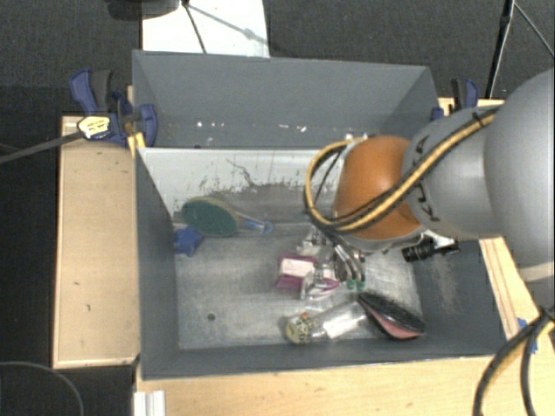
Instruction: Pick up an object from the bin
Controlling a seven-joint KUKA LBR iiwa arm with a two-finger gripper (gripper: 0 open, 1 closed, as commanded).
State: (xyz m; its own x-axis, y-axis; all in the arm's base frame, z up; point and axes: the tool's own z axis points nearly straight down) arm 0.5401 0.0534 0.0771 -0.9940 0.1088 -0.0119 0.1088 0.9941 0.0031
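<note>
grey bin, five loose things

scuffed grey bin (225, 306) carries one purple-and-white box (295, 274) near its middle, one clear packet (325, 325) and one black-and-pink oval brush (392, 315) front right, and one green round brush (211, 217) and one blue scrap (186, 240) at left. jaws hang just right of the box; open or closed, i cannot tell.

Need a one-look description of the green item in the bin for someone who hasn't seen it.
In the grey bin, look at the floor's back-left corner. A flat dark-green oval with a blue handle lies there, apart from the rest. It is the only green thing; the purple box, clear plastic piece and black-and-pink oval cluster by the gripper at the right.
</note>
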